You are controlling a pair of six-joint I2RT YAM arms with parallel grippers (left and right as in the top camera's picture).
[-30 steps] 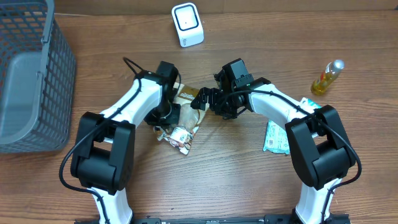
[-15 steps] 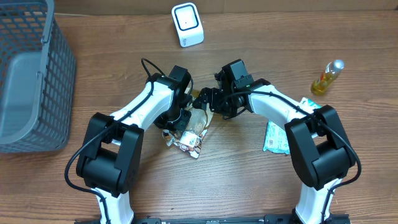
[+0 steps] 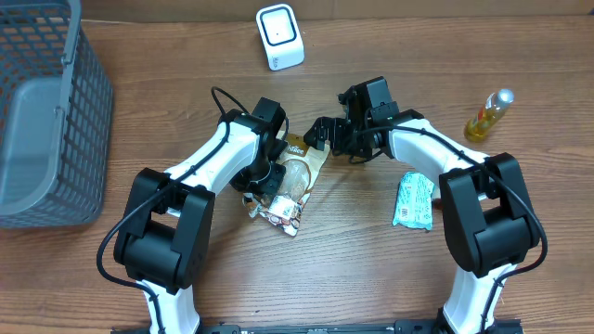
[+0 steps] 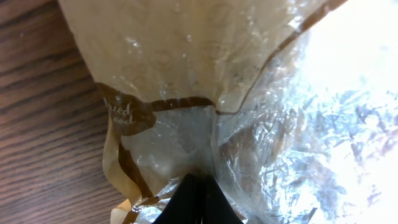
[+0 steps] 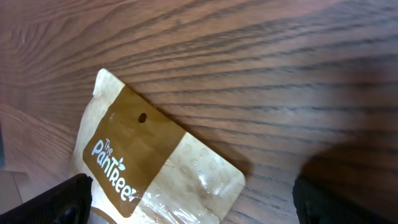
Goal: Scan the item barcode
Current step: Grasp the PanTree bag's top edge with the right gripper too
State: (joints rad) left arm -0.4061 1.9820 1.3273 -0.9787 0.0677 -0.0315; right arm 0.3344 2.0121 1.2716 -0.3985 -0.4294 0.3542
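- Since 1 second ago the left jaws have carried the snack pouch (image 3: 295, 176) rightward, and the right jaws have drawn back from it.
- Far left, a mesh basket (image 3: 88, 102) stands well apart.
- Left jaws are clenched on the pouch's clear film, probably so it can be turned toward the scanner (image 3: 279, 37); no barcode shows yet.
- Nothing lies between the scanner and the pouch on the tabletop (image 3: 353, 269).
- Right jaws gape, released, just beside the pouch's brown top.
- Teal packet (image 3: 413, 199) and bottle (image 3: 489, 115) lie further right, out of the way.
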